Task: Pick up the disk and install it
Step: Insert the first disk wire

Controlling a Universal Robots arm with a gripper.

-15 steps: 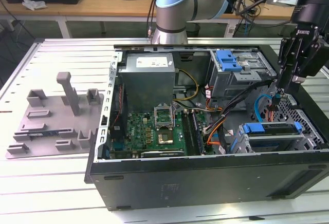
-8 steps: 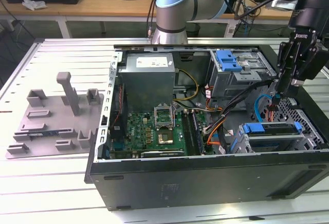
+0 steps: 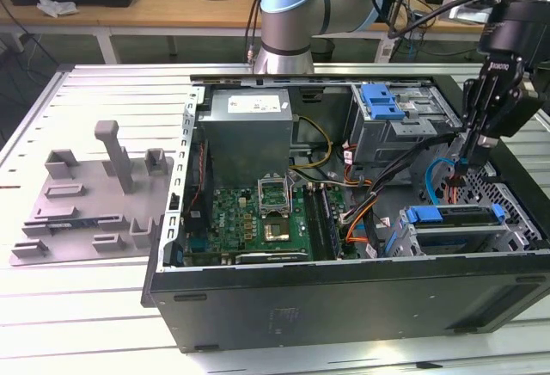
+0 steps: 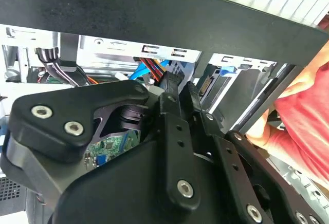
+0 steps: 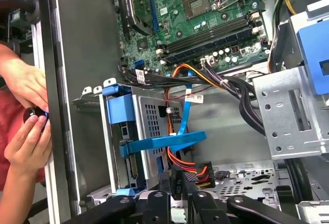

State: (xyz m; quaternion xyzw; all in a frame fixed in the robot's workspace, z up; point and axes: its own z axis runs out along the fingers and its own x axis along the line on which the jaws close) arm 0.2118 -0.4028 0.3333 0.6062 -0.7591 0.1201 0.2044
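Observation:
The disk (image 3: pixel 455 215) sits slotted in the lower drive cage at the exterior view's right of the open computer case, its blue bracket along the top edge. The first wrist view shows that bracket (image 5: pixel 126 106) and a blue cable looping over the perforated cage. My gripper (image 3: pixel 467 162) hangs just above and behind the cage, pointing down into the case, partly shut with its fingers (image 5: pixel 177 183) slightly apart. A black power connector (image 5: pixel 201 171) with red, orange and yellow wires lies right beside the tips; I cannot tell whether it is pinched. The second wrist view shows the gripper (image 4: pixel 172 82) next to the same wires.
An upper drive cage with a blue bracket (image 3: pixel 382 100) stands behind. The motherboard (image 3: pixel 258 216) and power supply (image 3: pixel 249 126) fill the case's left. A person's hands (image 5: pixel 25 136) and red sleeve (image 4: pixel 308 111) are at the case wall. A grey fixture plate (image 3: pixel 94 194) lies on the table.

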